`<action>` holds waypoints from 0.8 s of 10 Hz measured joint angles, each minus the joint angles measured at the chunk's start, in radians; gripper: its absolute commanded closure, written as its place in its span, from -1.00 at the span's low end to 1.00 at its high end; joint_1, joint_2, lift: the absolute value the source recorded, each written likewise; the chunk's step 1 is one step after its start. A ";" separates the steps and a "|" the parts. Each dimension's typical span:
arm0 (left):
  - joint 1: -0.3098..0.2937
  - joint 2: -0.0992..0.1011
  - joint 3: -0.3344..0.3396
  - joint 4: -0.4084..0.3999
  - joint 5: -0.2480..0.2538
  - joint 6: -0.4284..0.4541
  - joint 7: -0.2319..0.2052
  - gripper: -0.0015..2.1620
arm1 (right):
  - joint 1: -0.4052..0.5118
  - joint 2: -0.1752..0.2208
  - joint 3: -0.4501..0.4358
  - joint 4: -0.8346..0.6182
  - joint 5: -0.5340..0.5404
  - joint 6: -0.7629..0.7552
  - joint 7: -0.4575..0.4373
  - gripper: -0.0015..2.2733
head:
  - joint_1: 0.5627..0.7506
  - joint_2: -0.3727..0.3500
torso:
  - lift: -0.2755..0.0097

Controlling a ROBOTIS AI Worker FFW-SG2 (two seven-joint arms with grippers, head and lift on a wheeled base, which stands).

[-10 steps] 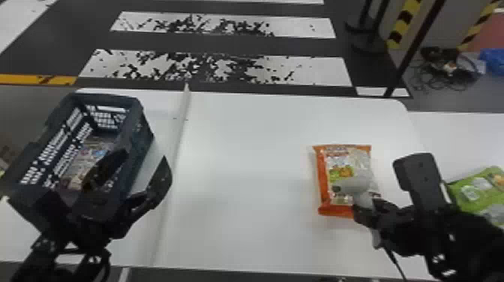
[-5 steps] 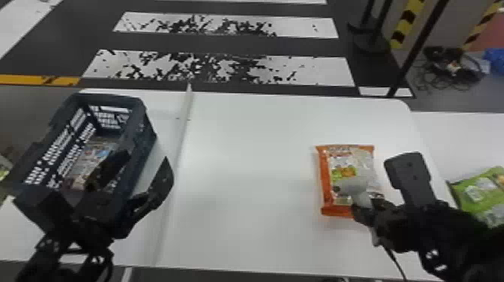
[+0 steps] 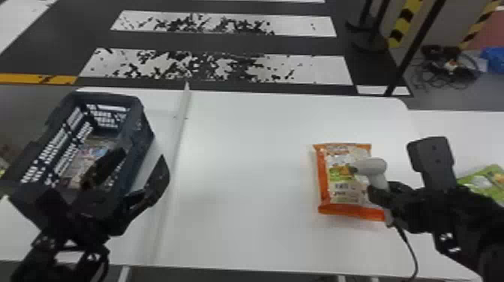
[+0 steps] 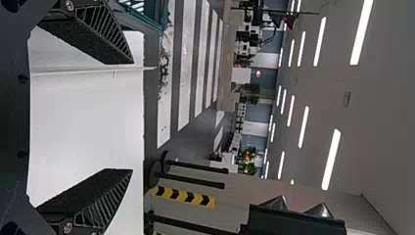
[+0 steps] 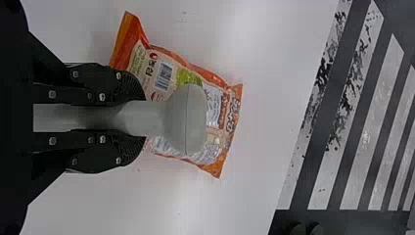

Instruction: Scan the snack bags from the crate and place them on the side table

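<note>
My left gripper (image 3: pixel 137 170) is open and empty beside and partly over the near right side of the dark crate (image 3: pixel 144 138); in the left wrist view, my left gripper (image 4: pixel 132 116) has widely parted fingers. Snack bags (image 3: pixel 84 159) lie inside the crate. My right gripper (image 3: pixel 379 192) is shut on a grey handheld scanner (image 3: pixel 371 167), whose head overlaps the right part of an orange snack bag (image 3: pixel 337 208) lying flat. In the right wrist view, my right gripper (image 5: pixel 143 117) grips the scanner (image 5: pixel 188 120) above the bag (image 5: pixel 232 100), with a barcode visible.
A raised white strip (image 3: pixel 174 150) runs across the white table (image 3: pixel 243 187) between crate and orange bag. At the right, a green bag (image 3: pixel 483 183) lies on a white side surface (image 3: pixel 461 138), partly behind my right arm. The scanner's cable hangs toward the front edge.
The right gripper, holding the scanner, has shifted right and farther from the table's front edge. Both the orange bag and the left gripper have stayed nearly where they were.
</note>
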 measured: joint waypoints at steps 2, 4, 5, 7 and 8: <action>-0.006 0.000 0.000 0.004 0.002 0.001 0.000 -0.92 | -0.026 -0.001 -0.069 0.075 -0.021 -0.054 -0.004 0.98 | 0.41 -0.26 | 0.36; -0.007 0.001 0.000 0.006 0.003 0.001 0.000 -0.92 | -0.057 -0.005 -0.112 0.159 -0.033 -0.097 -0.005 0.98 | 0.41 -0.36 | 0.36; -0.008 0.002 0.001 0.006 0.003 0.001 0.000 -0.92 | -0.072 -0.008 -0.124 0.206 -0.033 -0.123 -0.005 0.98 | 0.41 -0.40 | 0.36; -0.007 0.002 0.000 0.005 0.003 0.001 0.000 -0.92 | -0.103 -0.016 -0.136 0.298 -0.033 -0.175 -0.005 0.99 | 0.41 -0.46 | 0.36; -0.006 0.002 0.000 0.004 0.003 0.001 -0.001 -0.92 | -0.116 -0.021 -0.139 0.344 -0.033 -0.206 -0.005 0.98 | 0.41 -0.50 | 0.36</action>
